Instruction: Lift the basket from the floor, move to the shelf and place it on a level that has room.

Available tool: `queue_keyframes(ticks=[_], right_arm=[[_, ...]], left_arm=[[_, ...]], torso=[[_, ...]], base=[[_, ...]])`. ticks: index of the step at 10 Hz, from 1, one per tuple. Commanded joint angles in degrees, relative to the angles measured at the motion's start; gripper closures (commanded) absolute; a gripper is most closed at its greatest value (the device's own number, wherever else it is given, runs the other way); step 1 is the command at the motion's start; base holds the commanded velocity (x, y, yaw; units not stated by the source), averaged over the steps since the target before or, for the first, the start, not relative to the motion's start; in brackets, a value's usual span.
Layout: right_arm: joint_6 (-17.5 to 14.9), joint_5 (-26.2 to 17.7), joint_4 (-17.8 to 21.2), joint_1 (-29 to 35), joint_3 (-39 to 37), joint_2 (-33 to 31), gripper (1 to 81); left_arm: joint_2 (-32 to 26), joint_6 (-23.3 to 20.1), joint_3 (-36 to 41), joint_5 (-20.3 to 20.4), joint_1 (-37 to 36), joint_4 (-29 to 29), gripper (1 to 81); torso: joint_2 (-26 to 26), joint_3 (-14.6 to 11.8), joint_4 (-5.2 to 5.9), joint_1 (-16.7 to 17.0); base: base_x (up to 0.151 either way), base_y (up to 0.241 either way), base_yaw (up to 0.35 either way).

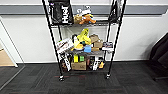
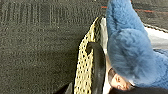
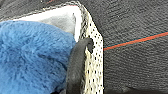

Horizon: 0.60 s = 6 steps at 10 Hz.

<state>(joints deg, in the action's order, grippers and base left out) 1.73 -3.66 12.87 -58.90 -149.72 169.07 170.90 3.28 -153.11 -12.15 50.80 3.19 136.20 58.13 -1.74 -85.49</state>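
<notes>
I see the basket (image 2: 88, 62) close under both wrists above the carpet floor (image 2: 37, 45), blue plush toy (image 3: 30, 57) inside. It looks light, its woven sides stiff; the dark end handles (image 3: 77, 62) suit gripping. Finger state: cannot tell. The shelf (image 1: 83, 37) stands ahead.
</notes>
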Motion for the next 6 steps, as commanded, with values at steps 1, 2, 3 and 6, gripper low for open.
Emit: queue_keyframes(ticks=[1, 2, 3, 6], right_arm=[[0.2, -2.41, 0.84, 6.47, -0.03, 1.55, 1.0], [0.2, -2.41, 1.01, 6.82, -0.03, 1.91, 1.0], [0.2, -2.41, 1.8, 7.08, -0.03, 2.09, 1.0], [0.2, -2.32, 2.68, 7.61, 0.23, 2.44, 1.0]], left_arm=[[-0.82, 0.14, 0.01, -2.0, -6.63, -0.12, 1.0], [-0.91, 0.24, 0.01, -1.82, -6.63, -0.21, 1.0], [-1.17, 0.24, 0.01, -1.82, -6.63, 0.06, 1.0], [-1.17, -0.2, 0.01, 0.02, -6.19, -0.29, 1.0]], torso=[[5.49, 0.0, 0.0, -3.54], [1.64, 0.0, 0.0, -1.03], [3.17, 0.0, 0.0, -1.99], [4.66, -0.02, 0.0, -2.88]], base=[[0.0, 0.0, 0.0], [0.0, 0.0, 0.0], [0.0, 0.0, 0.0], [0.0, 0.0, 0.0]])
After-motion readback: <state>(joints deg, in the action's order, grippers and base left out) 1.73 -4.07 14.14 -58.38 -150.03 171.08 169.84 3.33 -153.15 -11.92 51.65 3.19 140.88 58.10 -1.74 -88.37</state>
